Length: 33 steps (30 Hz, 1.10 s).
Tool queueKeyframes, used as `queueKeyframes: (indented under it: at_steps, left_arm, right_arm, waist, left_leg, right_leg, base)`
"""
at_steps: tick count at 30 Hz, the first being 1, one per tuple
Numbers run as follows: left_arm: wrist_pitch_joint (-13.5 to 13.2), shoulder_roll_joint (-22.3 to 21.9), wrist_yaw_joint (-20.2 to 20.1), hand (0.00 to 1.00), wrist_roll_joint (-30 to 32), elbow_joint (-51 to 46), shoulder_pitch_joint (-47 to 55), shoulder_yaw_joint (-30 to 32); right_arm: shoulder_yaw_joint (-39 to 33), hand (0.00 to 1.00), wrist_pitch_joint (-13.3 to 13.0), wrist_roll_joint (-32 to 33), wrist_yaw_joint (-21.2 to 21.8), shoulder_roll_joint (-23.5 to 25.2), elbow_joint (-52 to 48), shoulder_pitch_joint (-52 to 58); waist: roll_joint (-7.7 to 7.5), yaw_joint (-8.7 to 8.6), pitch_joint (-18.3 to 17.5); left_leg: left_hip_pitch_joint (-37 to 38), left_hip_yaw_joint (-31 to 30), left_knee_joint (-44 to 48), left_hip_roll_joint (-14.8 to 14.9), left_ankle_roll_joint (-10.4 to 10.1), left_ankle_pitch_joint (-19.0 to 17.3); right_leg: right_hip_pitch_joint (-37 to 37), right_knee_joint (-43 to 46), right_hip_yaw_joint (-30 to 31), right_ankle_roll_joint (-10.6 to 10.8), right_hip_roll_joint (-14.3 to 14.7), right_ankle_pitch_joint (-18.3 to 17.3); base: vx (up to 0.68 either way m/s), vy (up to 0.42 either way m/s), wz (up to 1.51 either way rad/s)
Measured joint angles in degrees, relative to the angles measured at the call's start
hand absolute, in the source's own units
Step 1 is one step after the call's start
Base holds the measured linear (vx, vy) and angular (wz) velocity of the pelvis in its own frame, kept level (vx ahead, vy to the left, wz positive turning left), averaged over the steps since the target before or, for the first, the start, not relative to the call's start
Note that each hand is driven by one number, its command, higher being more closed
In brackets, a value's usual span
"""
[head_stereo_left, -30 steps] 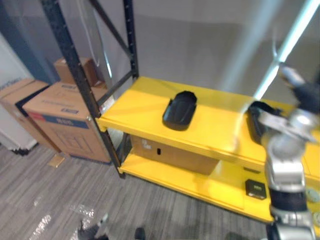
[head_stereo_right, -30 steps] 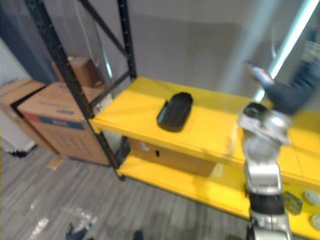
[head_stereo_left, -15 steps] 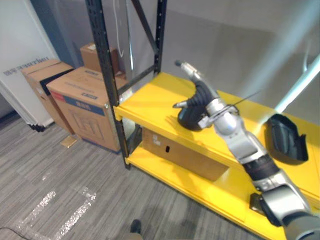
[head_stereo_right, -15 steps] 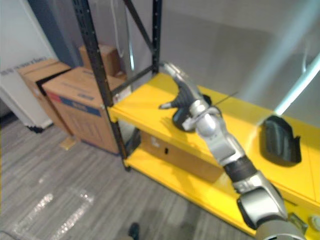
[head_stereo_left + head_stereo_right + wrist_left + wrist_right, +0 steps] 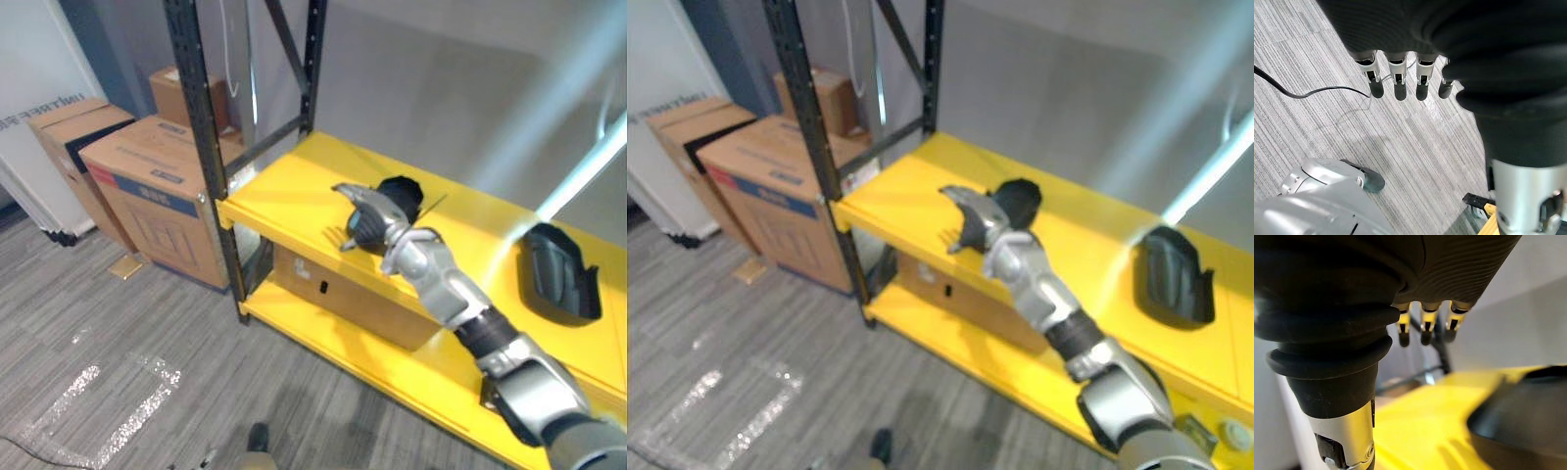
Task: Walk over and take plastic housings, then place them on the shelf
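Note:
Two black plastic housings lie on the yellow top shelf (image 5: 284, 201): one housing (image 5: 404, 190) near the middle, the other housing (image 5: 558, 274) further right. My right hand (image 5: 366, 223) hovers low over the shelf just in front of the middle housing, fingers straight and spread, holding nothing. In the right wrist view that housing (image 5: 1520, 426) lies beside the hand's straight fingers (image 5: 1425, 323), apart from them. My left hand (image 5: 1396, 73) hangs over the grey floor, fingers straight, with nothing in it.
A black rack upright (image 5: 201, 127) stands at the shelf's left corner. Cardboard boxes (image 5: 147, 186) are stacked on the floor left of it. A brown box (image 5: 333, 294) sits on the lower yellow shelf (image 5: 392, 362). Grey plank floor (image 5: 118, 362) lies in front.
The camera has shifted. My right arm swung from the right side across to the middle housing, then dropped from on top of it to the shelf just in front.

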Motion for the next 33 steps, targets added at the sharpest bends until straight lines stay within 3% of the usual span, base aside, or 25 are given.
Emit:
queueKeyframes:
  at_steps: [3,4,9,16,23,33]
  left_arm:
    - [0.19,-0.03,-0.19,0.00,-0.01,-0.14,-0.16,-0.25]
    - [0.89,0.16,-0.18,0.00,-0.02,-0.45,-0.29,-0.18]
    - [1.62,0.29,-0.19,0.00,-0.02,-0.46,-0.24,0.07]
    - [1.74,0.03,-0.53,0.00,-0.09,-0.37,-0.38,0.02]
    - [1.85,0.00,-0.81,0.00,-0.05,-0.51,-0.38,0.10]
    - [1.90,0.39,-1.31,0.00,-0.01,-1.36,-0.39,0.01]
  right_arm:
    - [0.00,0.00,0.47,-0.31,-0.34,0.38,2.28,-0.13]
    - [0.00,0.00,3.28,-1.88,-0.42,2.22,6.42,-1.53]
    - [-0.14,0.00,4.77,-1.92,-0.85,4.06,8.43,-3.02]
    - [-0.26,0.00,7.54,-2.16,-1.44,6.64,10.90,-4.04]
    - [-3.54,0.00,8.87,-2.15,-9.95,7.08,12.06,-4.05]
    - [-5.68,0.00,9.81,-2.54,-13.82,7.19,11.75,-4.04]
  waist:
    - [0.61,0.07,1.87]
    - [0.09,0.53,3.79]
    - [-0.12,0.67,4.08]
    - [0.87,0.70,6.10]
    - [0.87,0.79,6.48]
    - [0.00,0.68,7.06]
  left_leg:
    - [0.41,-0.34,0.00,-0.53,0.11,-0.33]
    - [0.31,-1.51,0.09,-1.91,0.56,-0.45]
    - [0.48,-1.69,0.29,-2.71,0.59,-0.47]
    - [1.30,-1.91,-0.02,-2.66,0.60,-1.13]
    - [1.10,-2.07,-0.01,-3.96,1.28,-1.54]
    - [1.39,-1.94,0.27,-4.78,1.78,-1.58]
  right_leg:
    - [0.68,0.14,-0.28,0.37,-0.47,-0.84]
    - [1.08,0.69,-1.65,1.34,-1.95,-0.87]
    - [1.33,0.79,-1.66,1.82,-2.71,-0.58]
    - [1.77,0.89,-1.80,1.95,-2.81,-1.04]
    - [1.78,0.96,-2.01,2.64,-4.06,-1.33]
    - [1.77,1.80,-1.79,3.82,-4.65,-0.42]
  base:
    - [0.02,-0.009,0.15]
    - [0.14,-0.026,0.27]
    - [0.06,-0.017,0.04]
    - [-0.07,-0.013,-0.02]
    - [0.00,0.004,0.03]
    - [0.05,-0.019,0.00]
